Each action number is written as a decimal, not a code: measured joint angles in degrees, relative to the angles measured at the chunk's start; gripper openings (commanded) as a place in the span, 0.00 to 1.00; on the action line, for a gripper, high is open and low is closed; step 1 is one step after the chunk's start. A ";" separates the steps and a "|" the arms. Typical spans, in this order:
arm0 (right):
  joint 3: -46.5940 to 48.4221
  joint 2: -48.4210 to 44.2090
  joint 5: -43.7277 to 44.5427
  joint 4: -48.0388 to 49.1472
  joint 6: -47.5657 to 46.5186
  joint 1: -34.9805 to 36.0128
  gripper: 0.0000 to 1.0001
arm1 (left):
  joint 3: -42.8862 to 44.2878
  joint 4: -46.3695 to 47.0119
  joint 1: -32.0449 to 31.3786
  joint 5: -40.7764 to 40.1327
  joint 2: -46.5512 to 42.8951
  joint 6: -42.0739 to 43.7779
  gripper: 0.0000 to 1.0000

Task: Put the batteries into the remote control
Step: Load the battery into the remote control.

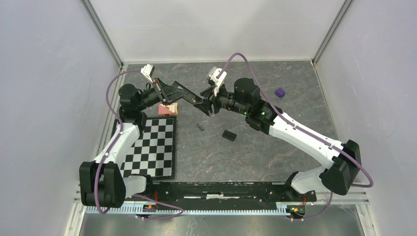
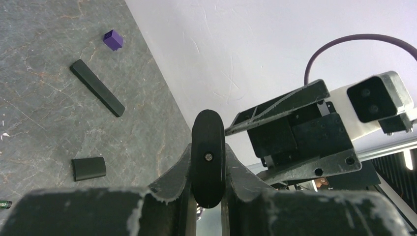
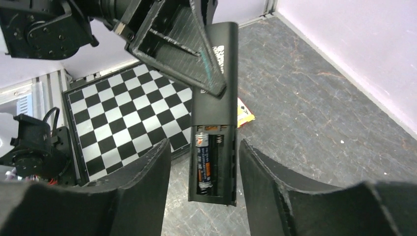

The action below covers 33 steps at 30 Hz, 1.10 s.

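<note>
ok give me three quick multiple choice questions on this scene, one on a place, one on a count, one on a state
1. Where does the cover lie?
A) on the mat
B) on the bare table
C) in the right fingers

2. How many batteries sit in the bay?
A) one
B) two
C) none

3. What are the left fingers doing?
A) hanging open
B) shut on a battery
C) shut on the remote

Answers:
1 B: the top view shows the cover flat on the grey table, clear of the mat.
2 A: the right wrist view shows one battery in the bay, and the slot beside it is empty.
3 C: the left wrist view shows the left fingers pressed against the remote from both sides.
</note>
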 measured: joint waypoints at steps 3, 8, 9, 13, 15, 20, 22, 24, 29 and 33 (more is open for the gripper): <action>0.52 -0.09 0.57 0.20 3.13 -0.76 0.85 | 0.00 0.00 0.00 -0.02 0.00 0.02 0.02; 0.70 -1.16 5.53 -0.44 13.94 -2.14 0.98 | 0.00 0.15 0.00 -0.46 -0.02 0.04 0.02; 0.68 -1.73 7.34 -0.83 17.57 -2.51 0.98 | 0.00 0.31 0.00 -0.70 -0.02 0.04 0.02; -0.52 -4.48 12.37 -1.51 30.45 -3.78 0.98 | -0.02 1.55 0.00 -1.75 -0.07 0.02 0.02; -1.36 -5.01 13.05 -0.98 37.24 -4.39 0.98 | -0.04 2.19 0.00 -2.14 -0.13 0.02 0.02; -6.14 -3.78 9.97 4.68 51.89 -5.05 0.98 | -0.13 3.82 0.00 -3.43 -0.33 -0.02 0.02; -6.60 -2.05 8.41 5.92 55.45 -5.05 0.98 | -0.13 4.22 0.00 -3.85 -0.48 -0.04 0.02; -7.10 -0.44 6.86 7.69 58.62 -5.05 0.98 | -0.13 4.42 0.00 -4.31 -0.61 -0.04 0.02; -8.44 0.94 3.74 11.87 63.32 -5.05 0.96 | -0.20 4.74 0.00 -4.48 -0.79 -0.24 0.02; -8.57 1.92 1.88 15.10 65.22 -5.05 0.88 | -0.28 4.74 0.00 -4.46 -0.83 -0.26 0.02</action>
